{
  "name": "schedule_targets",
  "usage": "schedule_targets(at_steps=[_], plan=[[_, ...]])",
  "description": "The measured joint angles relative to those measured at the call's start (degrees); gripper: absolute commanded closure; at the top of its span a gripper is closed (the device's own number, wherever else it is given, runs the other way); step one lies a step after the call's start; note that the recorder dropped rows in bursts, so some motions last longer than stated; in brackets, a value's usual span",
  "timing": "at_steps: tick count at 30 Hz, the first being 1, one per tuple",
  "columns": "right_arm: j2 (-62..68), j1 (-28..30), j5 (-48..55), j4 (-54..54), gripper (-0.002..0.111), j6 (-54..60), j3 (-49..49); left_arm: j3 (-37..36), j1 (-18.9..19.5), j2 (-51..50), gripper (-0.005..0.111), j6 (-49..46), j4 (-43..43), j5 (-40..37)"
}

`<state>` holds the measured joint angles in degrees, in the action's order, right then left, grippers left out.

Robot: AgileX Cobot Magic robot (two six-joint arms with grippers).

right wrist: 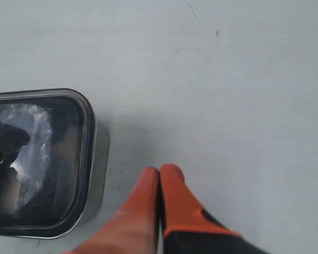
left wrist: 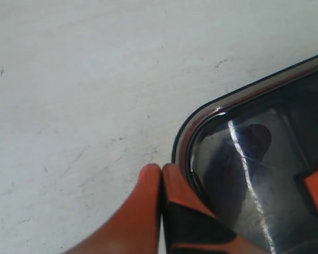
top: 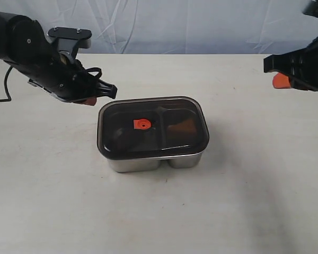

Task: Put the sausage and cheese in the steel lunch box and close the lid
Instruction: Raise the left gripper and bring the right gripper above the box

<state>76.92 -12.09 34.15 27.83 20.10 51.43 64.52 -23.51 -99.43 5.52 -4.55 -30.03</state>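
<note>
- Stretching across the foreground, the pale counter (top: 159, 222) lies bare in front of the box.
- Mid-counter stands the steel lunch box (top: 132, 164), upright, with its long side towards the exterior camera.
- The dark see-through lid (top: 153, 106) sits flat on top of it, covering it all round, with the orange valve tab (top: 141, 124) near the middle.
- Through the lid the cheese (top: 183, 127) shows as an orange wedge in the smaller, right-hand compartment.
- The sausage cannot be picked out; the larger, left-hand compartment reads only as dark shapes and glare.
- Just behind the box's far left corner, the left arm (top: 42, 58) reaches in from the left edge, angled down and to the right, its tip low by that corner.
- Its jaws are pressed together with nothing between them; in the left wrist view the orange fingertips (left wrist: 148, 185) meet right beside the lid's rounded corner, and whether they touch it cannot be told.
- At the right edge, the right arm (top: 307, 63) hangs raised and well apart from the box, pointing left.
- Its jaws are likewise closed tight on nothing; in the right wrist view they sit above bare counter with the box off to one side.
- Farthest back hangs a wrinkled pale cloth (top: 175, 26).
</note>
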Motion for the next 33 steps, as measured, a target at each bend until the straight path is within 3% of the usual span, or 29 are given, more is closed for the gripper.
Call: schedule_targets(at_steps=[4, 8, 15, 26, 33], plan=[[1.73, 0.0, -0.77, 2.04, 0.108, 1.51, 0.0, 0.0, 0.0, 0.0, 0.107, 0.0, 0.0, -0.4], [4.11, 0.0, -1.83, 10.6, 0.108, 9.61, 1.68, 0.0, 0.0, 0.0, 0.107, 0.0, 0.0, -0.22], [12.93, 0.0, -2.95, 25.25, 0.108, 22.48, 8.14, 0.0, 0.0, -0.11, 0.107, 0.0, 0.25, 8.43], [28.25, -0.14, 3.18, 27.92, 0.108, 25.15, 17.94, 0.0, 0.0, -6.38, 0.107, 0.0, 0.12, 13.24], [28.91, -0.14, -3.92, 31.6, 0.108, 28.5, 19.33, 0.92, 0.0, -7.03, 0.107, 0.0, -0.7, 16.65]])
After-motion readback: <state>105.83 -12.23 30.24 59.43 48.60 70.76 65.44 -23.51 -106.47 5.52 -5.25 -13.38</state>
